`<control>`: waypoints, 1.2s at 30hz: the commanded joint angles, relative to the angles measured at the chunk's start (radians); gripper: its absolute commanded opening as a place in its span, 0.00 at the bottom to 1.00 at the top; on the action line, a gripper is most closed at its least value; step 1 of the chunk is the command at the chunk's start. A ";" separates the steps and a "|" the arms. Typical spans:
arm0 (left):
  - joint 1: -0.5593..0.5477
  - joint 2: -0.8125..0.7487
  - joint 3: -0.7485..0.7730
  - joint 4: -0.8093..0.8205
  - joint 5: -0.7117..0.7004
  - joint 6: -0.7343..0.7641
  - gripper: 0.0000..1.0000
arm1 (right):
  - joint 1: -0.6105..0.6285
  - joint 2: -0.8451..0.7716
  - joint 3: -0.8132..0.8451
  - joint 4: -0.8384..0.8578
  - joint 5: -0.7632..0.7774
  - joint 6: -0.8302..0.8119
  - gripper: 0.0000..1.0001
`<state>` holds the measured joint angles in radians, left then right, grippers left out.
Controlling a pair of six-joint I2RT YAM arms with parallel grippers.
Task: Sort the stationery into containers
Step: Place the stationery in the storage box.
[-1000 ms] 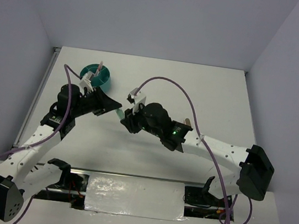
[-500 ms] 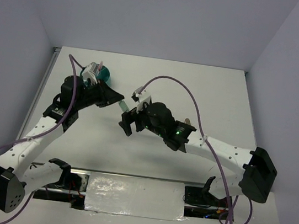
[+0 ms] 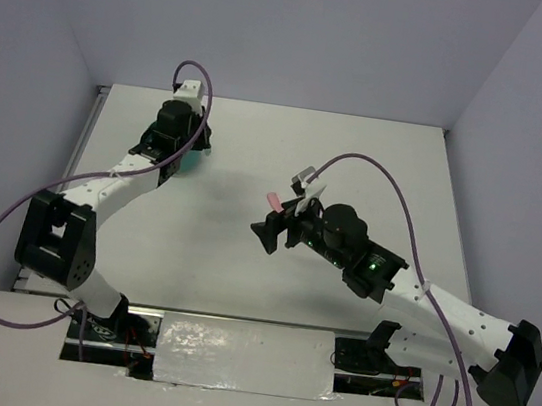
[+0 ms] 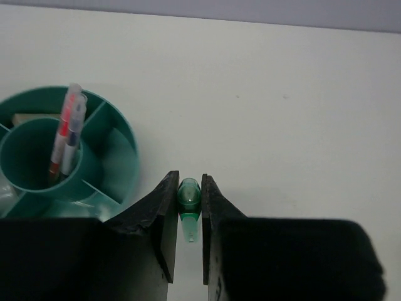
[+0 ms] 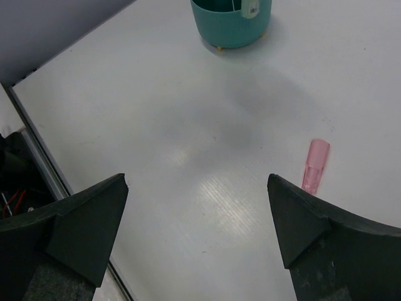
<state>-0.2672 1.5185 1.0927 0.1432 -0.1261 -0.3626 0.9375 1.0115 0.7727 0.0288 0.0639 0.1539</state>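
Left claw [image 4: 188, 178] clenched on mint-green piece [image 4: 188, 193], probably a cap, just beside teal organizer [image 4: 128, 147]: swing it over an open outer compartment, clear of centre cup [image 4: 34, 157], lower before letting go; right claw [image 5: 195, 183] spread wide, empty, near pink piece [image 5: 315, 164].

The organizer [image 4: 128, 135] stands at the far left of the surface [image 3: 357, 165], with two pens [image 4: 66, 133] leaning in its centre cup. Just to its right hangs the left end effector [image 4: 187, 216], a small cap [image 4: 188, 192] pinched between its fingers. A short tube [image 5: 314, 164] lies near the middle of the surface, well apart from the organizer. The right end effector [image 5: 197, 216] hovers just on the near side of the tube, which lies beside its right finger.
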 commanded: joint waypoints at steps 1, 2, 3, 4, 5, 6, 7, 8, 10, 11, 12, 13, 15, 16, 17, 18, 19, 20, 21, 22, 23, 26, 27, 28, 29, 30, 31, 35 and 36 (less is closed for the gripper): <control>0.000 0.023 0.073 0.140 -0.119 0.155 0.00 | -0.005 -0.040 -0.035 -0.021 -0.016 -0.042 1.00; 0.000 0.037 0.075 0.156 -0.160 0.181 0.00 | -0.006 -0.056 -0.042 -0.021 -0.016 -0.050 1.00; 0.000 0.042 0.076 0.165 -0.182 0.194 0.00 | -0.009 -0.062 -0.056 -0.023 -0.019 -0.054 1.00; 0.002 0.045 0.078 0.167 -0.191 0.208 0.00 | -0.012 -0.071 -0.064 -0.021 -0.022 -0.054 1.00; 0.002 0.046 0.075 0.185 -0.211 0.221 0.00 | -0.014 -0.073 -0.070 -0.020 -0.026 -0.057 1.00; 0.002 0.052 0.073 0.191 -0.219 0.238 0.00 | -0.017 -0.073 -0.078 -0.010 -0.030 -0.060 1.00; 0.002 0.060 0.087 0.184 -0.225 0.249 0.00 | -0.022 -0.064 -0.082 -0.004 -0.033 -0.062 1.00; 0.000 0.069 0.101 0.176 -0.219 0.267 0.00 | -0.025 -0.057 -0.084 0.000 -0.036 -0.063 1.00; 0.002 0.098 0.130 0.150 -0.213 0.287 0.00 | -0.034 -0.033 -0.084 0.014 -0.041 -0.060 1.00; 0.003 0.106 0.139 0.145 -0.210 0.297 0.00 | -0.037 -0.027 -0.082 0.017 -0.044 -0.056 1.00; 0.005 0.123 0.150 0.135 -0.195 0.304 0.00 | -0.040 -0.021 -0.081 0.025 -0.050 -0.054 1.00; 0.005 0.129 0.153 0.131 -0.196 0.309 0.00 | -0.040 -0.014 -0.079 0.026 -0.052 -0.056 1.00; 0.006 0.144 0.156 0.134 -0.199 0.318 0.00 | -0.042 -0.013 -0.081 0.033 -0.053 -0.056 1.00; 0.009 0.146 0.153 0.140 -0.219 0.315 0.00 | -0.043 -0.013 -0.082 0.033 -0.052 -0.056 1.00; 0.011 0.147 0.150 0.147 -0.215 0.323 0.00 | -0.043 -0.013 -0.084 0.031 -0.052 -0.059 1.00; 0.011 0.154 0.145 0.153 -0.221 0.324 0.00 | -0.043 -0.013 -0.085 0.030 -0.052 -0.059 1.00; 0.011 0.158 0.145 0.160 -0.237 0.324 0.00 | -0.046 -0.014 -0.085 0.029 -0.053 -0.059 1.00; 0.013 0.161 0.147 0.160 -0.242 0.327 0.00 | -0.046 -0.013 -0.087 0.029 -0.055 -0.060 1.00; 0.014 0.172 0.150 0.159 -0.247 0.327 0.00 | -0.046 -0.010 -0.089 0.033 -0.056 -0.060 1.00; 0.019 0.178 0.157 0.153 -0.242 0.327 0.00 | -0.048 -0.005 -0.087 0.033 -0.059 -0.060 1.00; 0.022 0.184 0.162 0.151 -0.241 0.326 0.00 | -0.048 -0.002 -0.085 0.033 -0.059 -0.059 1.00; 0.031 0.203 0.161 0.151 -0.248 0.318 0.00 | -0.049 0.009 -0.082 0.033 -0.059 -0.059 1.00; 0.034 0.213 0.159 0.151 -0.244 0.318 0.00 | -0.049 0.010 -0.082 0.033 -0.059 -0.059 1.00; 0.042 0.218 0.151 0.153 -0.239 0.317 0.00 | -0.049 0.010 -0.084 0.033 -0.059 -0.059 1.00; 0.045 0.226 0.148 0.159 -0.242 0.310 0.00 | -0.049 0.012 -0.085 0.033 -0.059 -0.060 1.00; 0.046 0.229 0.139 0.162 -0.247 0.309 0.01 | -0.049 0.010 -0.085 0.033 -0.059 -0.060 1.00; 0.051 0.232 0.136 0.165 -0.251 0.304 0.04 | -0.049 0.013 -0.085 0.033 -0.059 -0.060 1.00; 0.054 0.239 0.139 0.167 -0.215 0.289 0.14 | -0.051 0.025 -0.085 0.033 -0.098 -0.062 1.00; 0.054 0.238 0.136 0.171 -0.207 0.286 0.22 | -0.051 0.030 -0.084 0.031 -0.098 -0.062 1.00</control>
<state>-0.2150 1.7588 1.2194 0.2493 -0.3546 -0.0593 0.8925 1.0302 0.6933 0.0154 -0.0113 0.1062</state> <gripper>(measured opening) 0.270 0.996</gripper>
